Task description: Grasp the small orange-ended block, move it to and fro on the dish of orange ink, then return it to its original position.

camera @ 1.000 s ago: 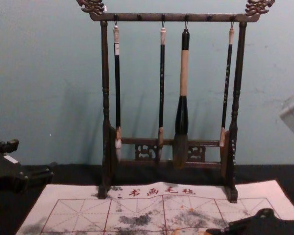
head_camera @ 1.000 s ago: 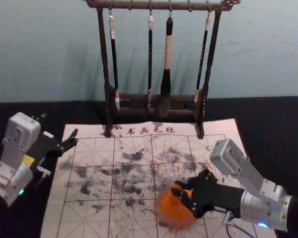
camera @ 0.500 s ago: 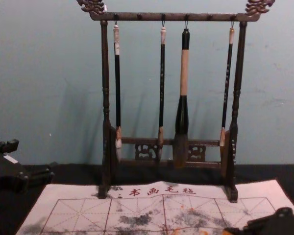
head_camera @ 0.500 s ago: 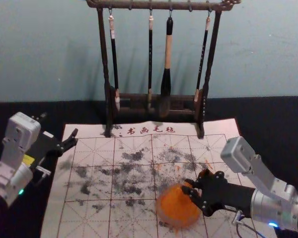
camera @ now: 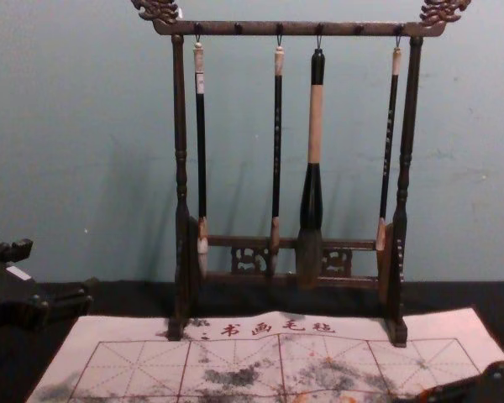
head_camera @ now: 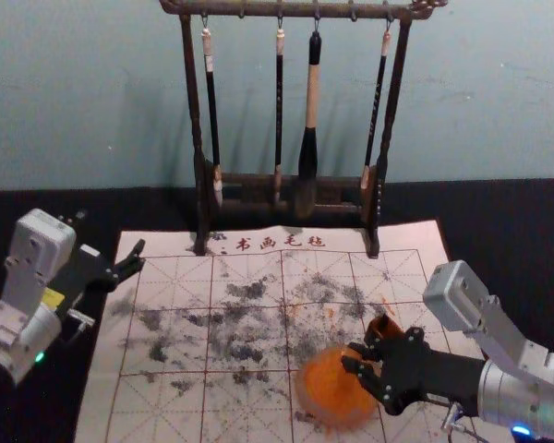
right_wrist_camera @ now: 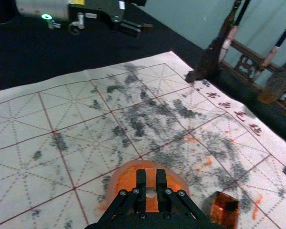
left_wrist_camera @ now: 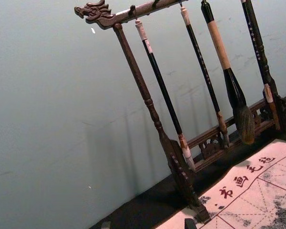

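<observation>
My right gripper (head_camera: 351, 356) is over the right part of the dish of orange ink (head_camera: 331, 392), reaching in from the right. In the right wrist view its fingers, with the right gripper (right_wrist_camera: 151, 179) pointing at the dish (right_wrist_camera: 126, 183), are shut on the small block (right_wrist_camera: 150, 177), orange with a pale patch lower down. Whether the block touches the ink is hard to tell. The left gripper (head_camera: 111, 233) stays parked open at the left edge of the mat; in the left wrist view, the left gripper (left_wrist_camera: 148, 224) has its tips wide apart.
A small dark, orange-stained container (head_camera: 383, 328) stands just behind the right gripper. The stained calligraphy mat (head_camera: 166, 323) lies on the black table (head_camera: 499, 212). At the back, a wooden rack (head_camera: 200, 138) holds several hanging brushes, including a thick one (head_camera: 310, 120).
The right gripper has shifted to the right with the block, and the dish has slid slightly the same way. The left arm has stayed still.
</observation>
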Controlling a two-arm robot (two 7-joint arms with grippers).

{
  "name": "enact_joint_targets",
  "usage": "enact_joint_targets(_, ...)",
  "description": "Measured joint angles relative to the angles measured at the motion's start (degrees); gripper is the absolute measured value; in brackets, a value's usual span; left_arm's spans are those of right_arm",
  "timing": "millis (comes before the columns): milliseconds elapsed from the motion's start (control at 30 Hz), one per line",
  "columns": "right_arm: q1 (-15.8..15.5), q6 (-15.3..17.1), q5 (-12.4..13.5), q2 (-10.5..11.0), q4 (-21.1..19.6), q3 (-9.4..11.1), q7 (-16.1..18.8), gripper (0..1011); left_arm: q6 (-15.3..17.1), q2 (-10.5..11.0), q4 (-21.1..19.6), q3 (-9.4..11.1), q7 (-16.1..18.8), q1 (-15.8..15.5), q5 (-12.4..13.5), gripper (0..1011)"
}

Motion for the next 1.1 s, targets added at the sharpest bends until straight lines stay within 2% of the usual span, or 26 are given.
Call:
enact_joint_targets(533,-0.17,-0.41,0.86,0.96,-1.51,-1.86,1.73,82,0.0,0.0,0.0,0.0,0.0,0.0,0.0,1001)
enact_joint_targets(833,1.21,-0.53,0.48,0.31,-0.13,-3.04,1.76,82,0.0,0.0,0.0,0.0,0.0,0.0,0.0,1001)
enact_joint_targets(1100,2.24,-0.35,0.12,-0.33,1.11,-3.26,1.46,82,0.0,0.0,0.0,0.0,0.0,0.0,0.0,1001)
